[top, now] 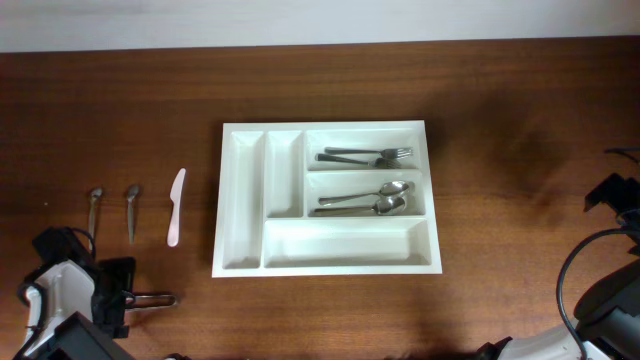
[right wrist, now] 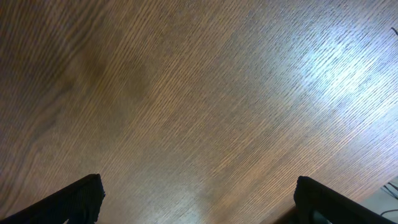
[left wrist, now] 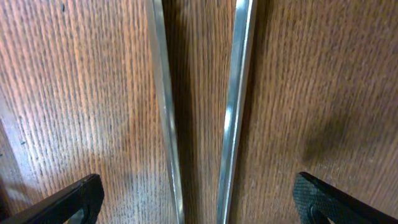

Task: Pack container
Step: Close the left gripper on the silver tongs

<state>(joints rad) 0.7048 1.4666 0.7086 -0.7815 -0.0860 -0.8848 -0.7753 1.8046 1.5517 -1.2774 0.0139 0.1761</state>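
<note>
The container, a large white cutlery tray [top: 243, 215], lies at the table's middle. Its upper right compartment holds forks [top: 366, 156] and the one below holds spoons [top: 365, 198]. Left of the tray lie two metal spoons [top: 96, 207] [top: 132, 208] and a white plastic knife [top: 176, 206]. My left gripper [left wrist: 199, 199] is open and low over the table at the front left, its fingers either side of the two thin sides of one looped metal utensil, which also show in the overhead view [top: 158, 298]. My right gripper [right wrist: 199, 196] is open and empty over bare wood at the far right.
The left arm's body [top: 70, 290] fills the front left corner. The right arm and its cables [top: 610, 270] sit at the right edge. The tray's two narrow left compartments and its long front compartment [top: 345, 245] hold nothing.
</note>
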